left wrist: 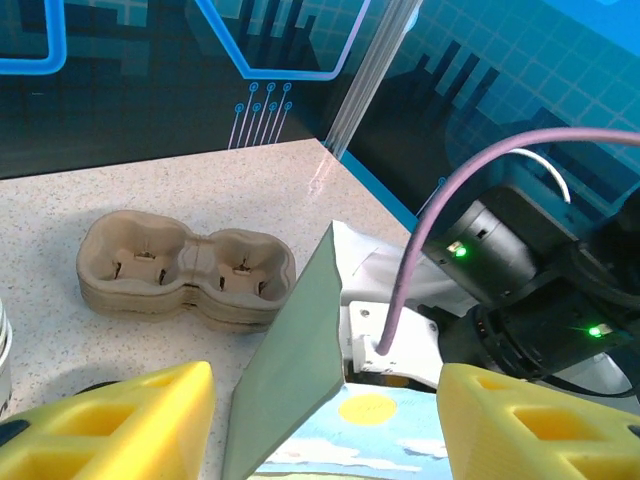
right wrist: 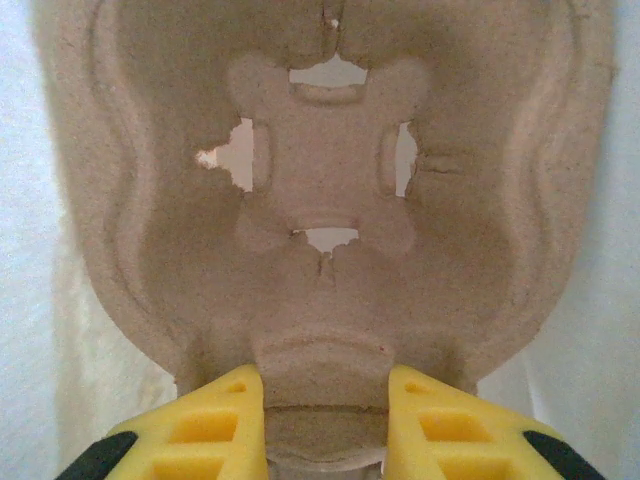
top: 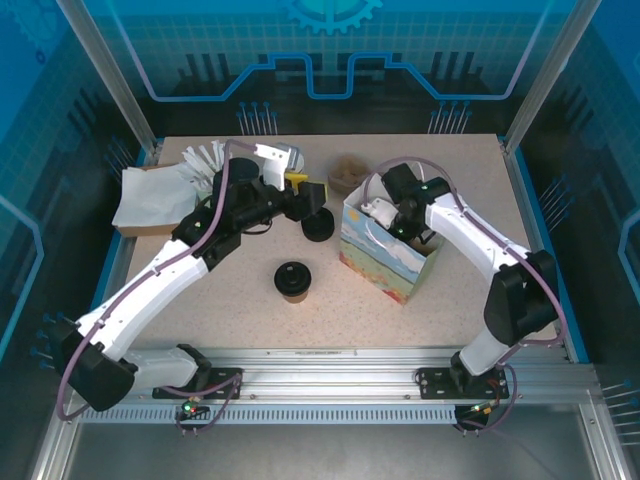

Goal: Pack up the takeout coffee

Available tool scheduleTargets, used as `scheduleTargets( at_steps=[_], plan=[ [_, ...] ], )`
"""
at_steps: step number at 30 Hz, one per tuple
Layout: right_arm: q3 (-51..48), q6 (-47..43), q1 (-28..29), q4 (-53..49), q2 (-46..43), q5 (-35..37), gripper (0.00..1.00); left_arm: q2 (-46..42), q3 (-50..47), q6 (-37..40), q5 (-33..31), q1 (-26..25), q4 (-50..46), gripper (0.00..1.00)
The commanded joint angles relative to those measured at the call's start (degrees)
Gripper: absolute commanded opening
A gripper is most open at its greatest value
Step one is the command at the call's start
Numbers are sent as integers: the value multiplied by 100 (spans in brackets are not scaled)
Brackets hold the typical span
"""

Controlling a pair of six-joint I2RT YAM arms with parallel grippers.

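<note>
The left arm [top: 150, 280] reaches from the near left corner to the middle of the desk [top: 230, 310]. The left hand [left wrist: 325, 400] sits high and points right, at the paper bag [top: 385, 258]. Its two yellow fingers [left wrist: 110, 420] are wide apart and there is nothing between them.

The right arm [top: 480, 245] comes up from the near right, bends, and dips into the top of the bag. Inside the bag's white walls, the right hand [right wrist: 325, 385] pinches the edge of a brown cup tray [right wrist: 320, 200]. Its fingers are close together on the tray.

There are two arms and one bag. One takeout coffee [top: 292, 278] stands on the desk, with a black lid on a brown cup. It is left of the bag and nearer than the left hand, and neither hand touches it.

One black round thing [top: 318, 225] sits just beside the left hand, on its near side. I cannot tell if it is a lid or a cup. One stack of trays [left wrist: 185, 270] sits past the bag on the far side. Each tray has two holes, but I cannot count how many trays are in the stack.

The bag hides the right hand's fingers from above. The tray in the bag is cut off at its edges. Some white paper [top: 150, 195] lies at the far left.
</note>
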Motion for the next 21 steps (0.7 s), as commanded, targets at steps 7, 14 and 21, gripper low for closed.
scheduleTargets(
  at_steps=[7, 14, 21],
  plan=[
    [-540, -232, -144, 848, 400, 38, 31, -370, -324, -43, -190, 25, -139, 63],
    [-757, -251, -95, 1176, 546, 122, 37, -456, -456, -67, -192, 24, -121, 63],
    [-917, -120, 85, 1362, 484, 379, 47, -470, -547, -84, -182, 26, -94, 64]
  ],
)
